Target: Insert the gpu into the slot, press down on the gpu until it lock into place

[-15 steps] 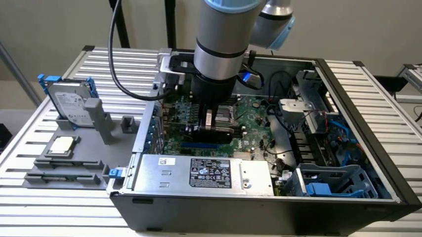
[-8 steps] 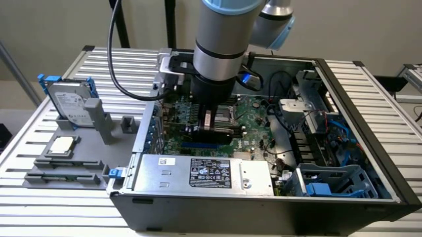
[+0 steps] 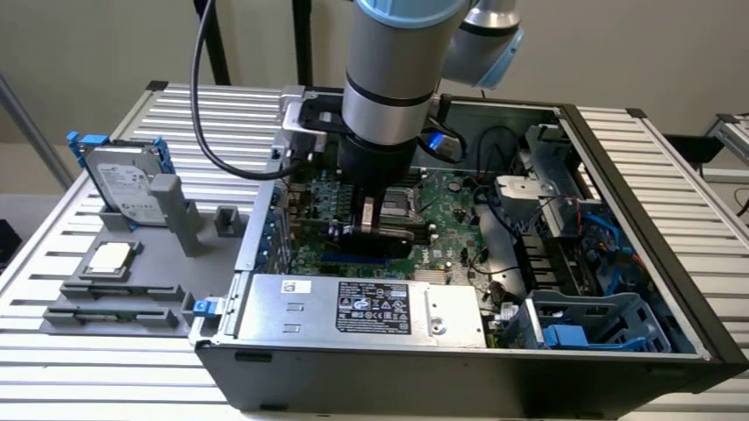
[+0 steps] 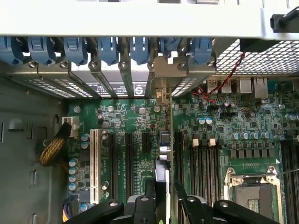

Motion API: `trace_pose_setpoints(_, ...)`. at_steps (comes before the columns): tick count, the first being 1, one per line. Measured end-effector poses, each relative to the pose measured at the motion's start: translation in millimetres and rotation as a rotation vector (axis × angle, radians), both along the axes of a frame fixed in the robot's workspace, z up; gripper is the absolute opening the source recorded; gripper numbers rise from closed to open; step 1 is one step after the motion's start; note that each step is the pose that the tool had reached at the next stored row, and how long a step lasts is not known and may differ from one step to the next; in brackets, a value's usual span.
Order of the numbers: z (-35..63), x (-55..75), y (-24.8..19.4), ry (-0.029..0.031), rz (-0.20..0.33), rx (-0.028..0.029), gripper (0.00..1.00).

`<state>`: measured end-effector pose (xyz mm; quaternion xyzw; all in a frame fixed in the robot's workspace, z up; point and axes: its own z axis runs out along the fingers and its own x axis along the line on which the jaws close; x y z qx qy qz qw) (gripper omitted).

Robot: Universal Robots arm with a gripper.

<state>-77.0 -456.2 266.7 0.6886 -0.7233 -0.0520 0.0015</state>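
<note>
1. Hand (image 3: 377, 230) – pressed in on the gpu (image 3: 392, 244) from both sides. In the wrist view the two dark fingers (image 4: 148, 198) flank the card's upper edge (image 4: 162, 156), with the hand (image 4: 166, 189) centred over it.
2. Arm (image 3: 392, 79) – grey, comes straight down from above into the open case (image 3: 655, 263), with the hand pointing down at the motherboard (image 3: 451, 197).
3. Gpu – stands on its long edge inside the case, seen edge-on from the wrist. Its end bracket lies towards the row of blue clips (image 4: 108, 49) at the case's rear wall.
4. Slot (image 3: 357, 260) – a blue strip showing just under the card's lower edge in the exterior view. Whether the card is fully seated cannot be told.
5. Power supply (image 3: 363, 307) – a silver box with a label, just in front of the card in the exterior view.
6. Hard drive (image 3: 123, 186) – stands in a grey holder on the slatted bench (image 3: 94, 368), at the exterior view's left, well apart from the case.
</note>
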Motion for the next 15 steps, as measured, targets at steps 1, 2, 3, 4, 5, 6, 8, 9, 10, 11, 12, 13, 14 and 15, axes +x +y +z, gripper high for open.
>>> trace_pose_setpoints(1, -0.1, 0.0, 0.0, 0.0000, 0.003, -0.0013, 0.26)
trace_pose_setpoints(2, -0.3, 0.0, 0.0, 0.0001, 0.006, -0.0024, 0.26)
trace_pose_setpoints(3, -0.5, 0.0, 0.0, 0.0001, 0.011, -0.0032, 0.26)
trace_pose_setpoints(4, -0.9, -0.1, 0.0, 0.0000, 0.018, -0.0036, 0.26)
trace_pose_setpoints(5, -1.3, -0.1, 0.0, -0.0001, 0.025, -0.0037, 0.26)
trace_pose_setpoints(6, -1.6, -0.1, 0.0, -0.0001, 0.032, -0.0038, 0.26)
trace_pose_setpoints(8, -1.9, -0.2, 0.0, 0.0001, 0.041, -0.0040, 0.26)
trace_pose_setpoints(9, -2.0, -0.2, 0.0, 0.0001, 0.042, -0.0040, 0.26)
trace_pose_setpoints(10, -2.3, -0.2, 0.0, 0.0000, 0.042, -0.0039, 0.26)
trace_pose_setpoints(11, -2.5, -0.2, 0.0, 0.0000, 0.043, -0.0039, 0.26)
trace_pose_setpoints(12, -3.0, -0.2, 0.0, -0.0002, 0.043, -0.0037, 0.26)
trace_pose_setpoints(13, -3.4, -0.1, 0.0, -0.0002, 0.044, -0.0037, 0.26)
trace_pose_setpoints(14, -3.9, -0.2, 0.0, -0.0001, 0.045, -0.0038, 0.26)
trace_pose_setpoints(15, -4.4, -0.2, 0.0, -0.0001, 0.045, -0.0040, 0.26)
